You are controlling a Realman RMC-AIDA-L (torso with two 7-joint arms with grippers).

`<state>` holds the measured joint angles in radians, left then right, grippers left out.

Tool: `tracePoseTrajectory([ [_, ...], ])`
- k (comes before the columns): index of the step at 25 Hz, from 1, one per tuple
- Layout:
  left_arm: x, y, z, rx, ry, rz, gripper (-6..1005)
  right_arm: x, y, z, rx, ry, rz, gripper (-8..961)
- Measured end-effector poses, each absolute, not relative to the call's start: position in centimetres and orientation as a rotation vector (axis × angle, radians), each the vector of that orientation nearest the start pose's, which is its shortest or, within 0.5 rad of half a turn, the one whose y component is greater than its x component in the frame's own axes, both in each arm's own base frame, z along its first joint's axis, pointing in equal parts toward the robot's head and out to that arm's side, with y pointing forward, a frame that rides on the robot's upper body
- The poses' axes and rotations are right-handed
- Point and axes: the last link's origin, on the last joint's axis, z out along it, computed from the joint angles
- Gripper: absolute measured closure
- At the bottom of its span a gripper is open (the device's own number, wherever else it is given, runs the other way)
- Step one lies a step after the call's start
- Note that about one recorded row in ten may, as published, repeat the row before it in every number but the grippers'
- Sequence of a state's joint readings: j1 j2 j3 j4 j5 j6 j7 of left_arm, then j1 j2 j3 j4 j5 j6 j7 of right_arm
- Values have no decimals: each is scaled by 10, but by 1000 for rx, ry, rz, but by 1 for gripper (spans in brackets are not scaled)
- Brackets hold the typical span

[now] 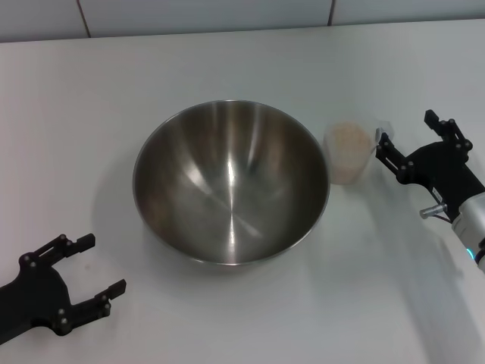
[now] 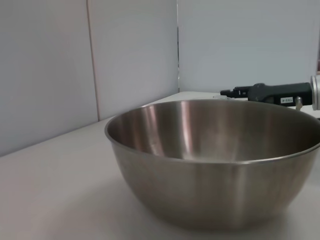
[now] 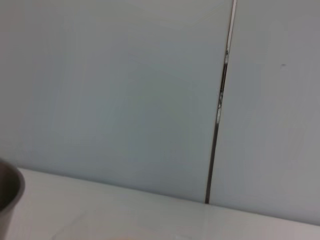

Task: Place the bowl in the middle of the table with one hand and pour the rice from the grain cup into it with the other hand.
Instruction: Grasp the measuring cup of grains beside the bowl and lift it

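Observation:
The large stainless-steel bowl [image 1: 227, 178] stands empty in the middle of the white table [image 1: 83, 106]. It fills the left wrist view [image 2: 215, 165], and its edge shows in the right wrist view [image 3: 7, 195]. The small clear grain cup [image 1: 349, 155] stands upright just right of the bowl, holding pale rice [image 1: 347, 139]. My right gripper [image 1: 406, 129] is open just right of the cup, its nearer finger close to the cup's side and not around it. It also shows in the left wrist view [image 2: 265, 92] beyond the bowl. My left gripper [image 1: 102, 265] is open and empty, front left of the bowl.
A tiled wall with dark seams [image 3: 220, 100] runs behind the table's far edge [image 1: 227, 32]. Bare tabletop lies to the left of the bowl and in front of it.

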<state>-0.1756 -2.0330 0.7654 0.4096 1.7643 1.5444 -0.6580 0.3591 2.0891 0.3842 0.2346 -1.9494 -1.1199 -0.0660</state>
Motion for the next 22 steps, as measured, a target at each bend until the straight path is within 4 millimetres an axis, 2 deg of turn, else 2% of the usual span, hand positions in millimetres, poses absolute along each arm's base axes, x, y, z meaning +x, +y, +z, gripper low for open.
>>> tracePoseTrajectory([
  [9, -361, 210, -16, -2520, -346, -605, 166, 334, 286, -62, -1775, 491, 521, 135],
  [12, -361, 210, -16, -2520, -347, -604, 167, 334, 286, -61, -1773, 491, 520, 343],
  [18, -361, 211, -16, -2520, -346, -604, 169, 334, 286, -61, -1770, 490, 523, 595],
  [22, -361, 211, -16, -2520, -346, -604, 170, 334, 286, -62, -1774, 490, 520, 797],
])
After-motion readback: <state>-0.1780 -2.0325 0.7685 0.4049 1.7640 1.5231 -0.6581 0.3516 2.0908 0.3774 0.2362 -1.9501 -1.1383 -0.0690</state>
